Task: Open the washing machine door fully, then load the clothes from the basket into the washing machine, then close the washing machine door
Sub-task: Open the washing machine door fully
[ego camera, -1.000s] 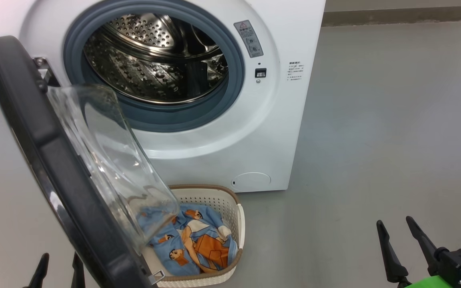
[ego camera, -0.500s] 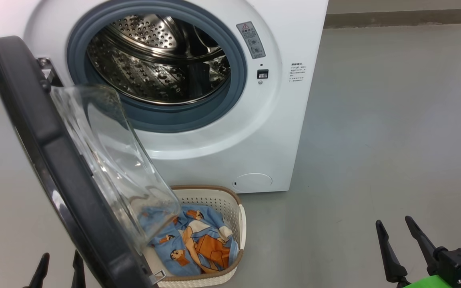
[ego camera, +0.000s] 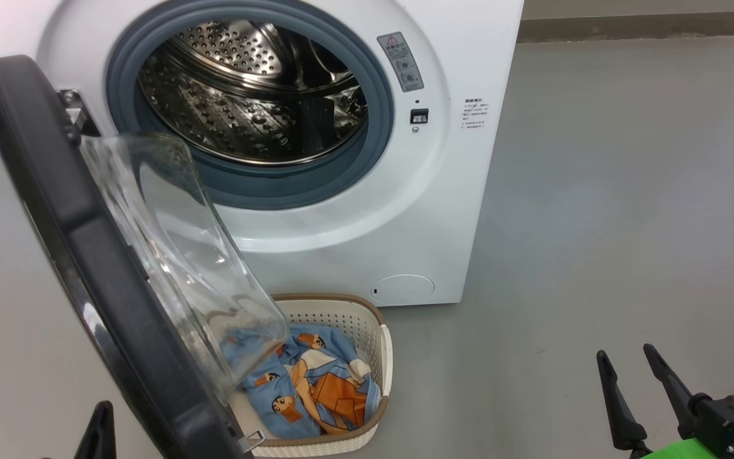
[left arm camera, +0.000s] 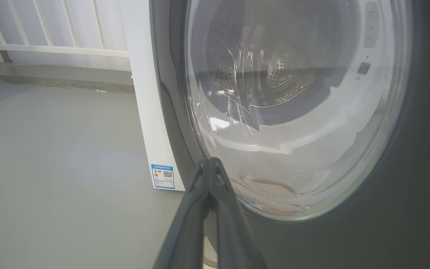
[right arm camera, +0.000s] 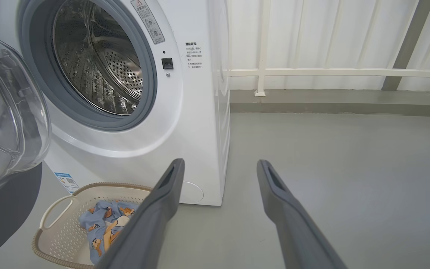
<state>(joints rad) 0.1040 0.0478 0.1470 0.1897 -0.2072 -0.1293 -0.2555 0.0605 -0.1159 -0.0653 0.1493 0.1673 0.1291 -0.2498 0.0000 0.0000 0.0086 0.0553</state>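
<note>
Currently the washing machine door [ego camera: 55, 210] stands swung open on its hinge at the left of the washing machine [ego camera: 354, 242]. Its dark grey inner face is turned toward the head camera, and its glass bowl window [ego camera: 169, 255] bulges out over the left part of the basket [ego camera: 348, 309]. The steel perforated drum [ego camera: 246, 95] is exposed inside the grey-blue gasket [ego camera: 290, 188], with nothing in it that can be seen.

The basket sits on the grey floor [ego camera: 596, 191] just in front of the machine, below the opening. The clothes [ego camera: 316, 389], light blue with orange cartoon figures, lie crumpled inside it.

At the lower left of the head view, the left claw [ego camera: 102, 430] is closed with nothing between its fingers. In its wrist view the joined tips [left arm camera: 210, 164] point at the door's outer face, by the lower left edge of the glass. Whether they touch the door cannot be told. A blue label sticker [left arm camera: 162, 176] shows low on the machine's white front.

The right claw [ego camera: 625, 352] hangs at the lower right with its fingers spread apart and empty, well away from the basket. Its wrist view looks past those fingers [right arm camera: 166, 194] at the machine's front corner and a white railing [right arm camera: 330, 71].
</note>
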